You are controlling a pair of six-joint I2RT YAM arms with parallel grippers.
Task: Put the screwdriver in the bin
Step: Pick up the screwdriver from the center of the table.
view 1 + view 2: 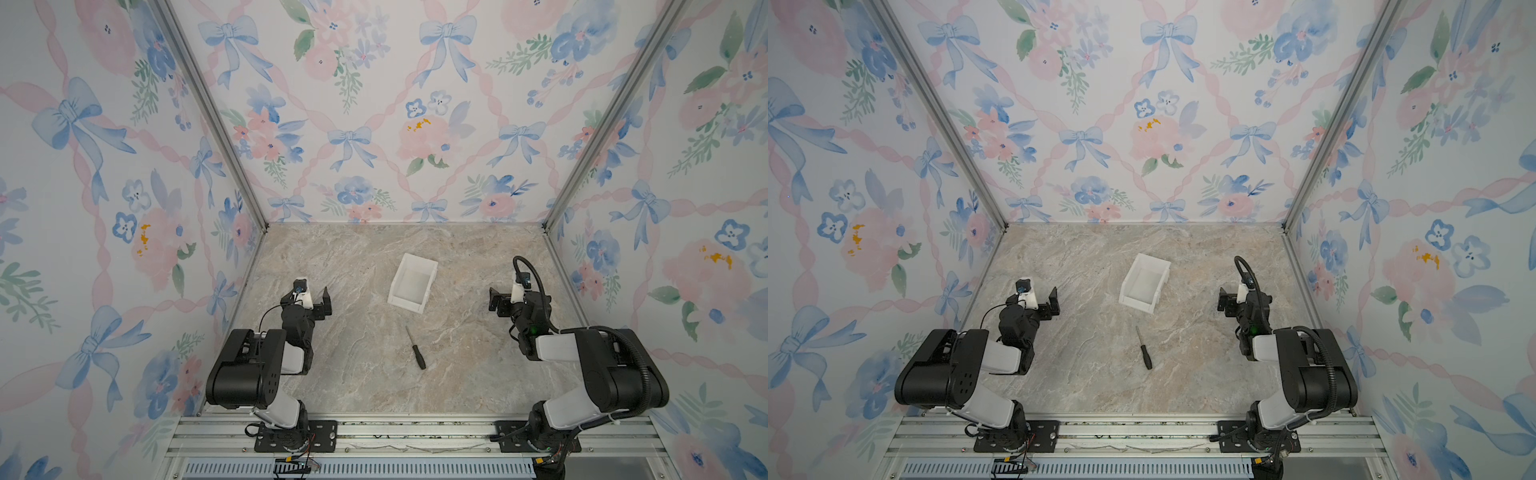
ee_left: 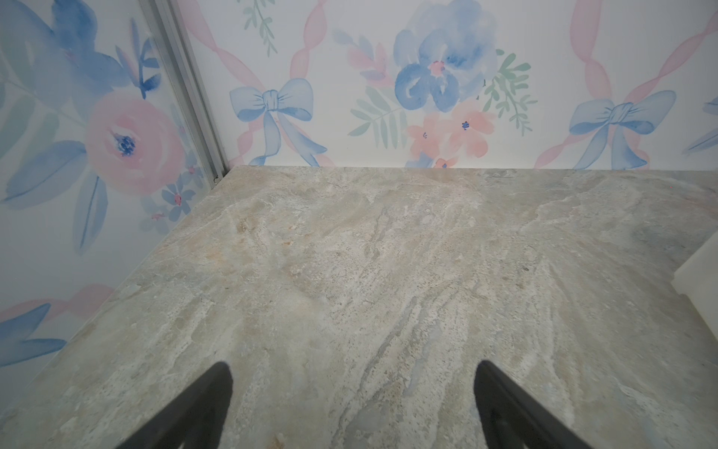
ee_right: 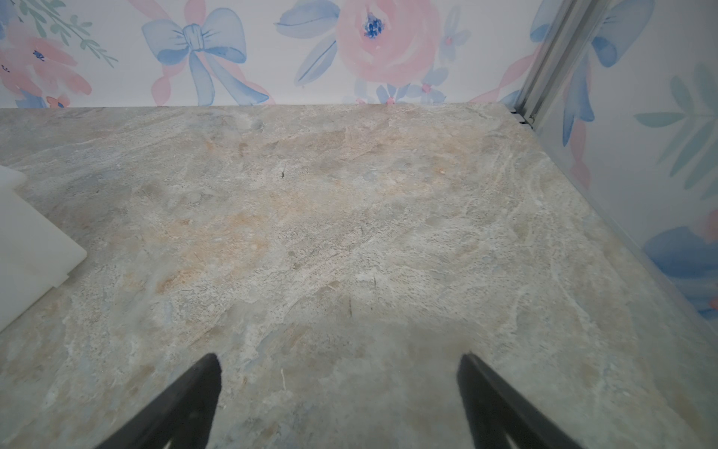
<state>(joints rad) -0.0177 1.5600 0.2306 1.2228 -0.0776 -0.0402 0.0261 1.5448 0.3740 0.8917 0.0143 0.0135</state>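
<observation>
Nothing of the task is done yet. The screwdriver lies flat on the marble table, a little below the centre of both top views. Its black handle is toward the lower edge and its thin shaft points up toward the bin. The bin stands just above it in the frame, apart from it, and its white inside shows bare.

My left gripper sits at mid-left of the top views and my right gripper at mid-right — each well apart from the screwdriver. In both wrist views my two dark fingers stand wide apart with only bare marble between them; I have hold of nothing. A white corner of the bin shows at the margin of each wrist view, but the screwdriver is in neither.

All of it is left, I judge: reach the screwdriver, close on it, lift, carry it over the bin, let go.
</observation>
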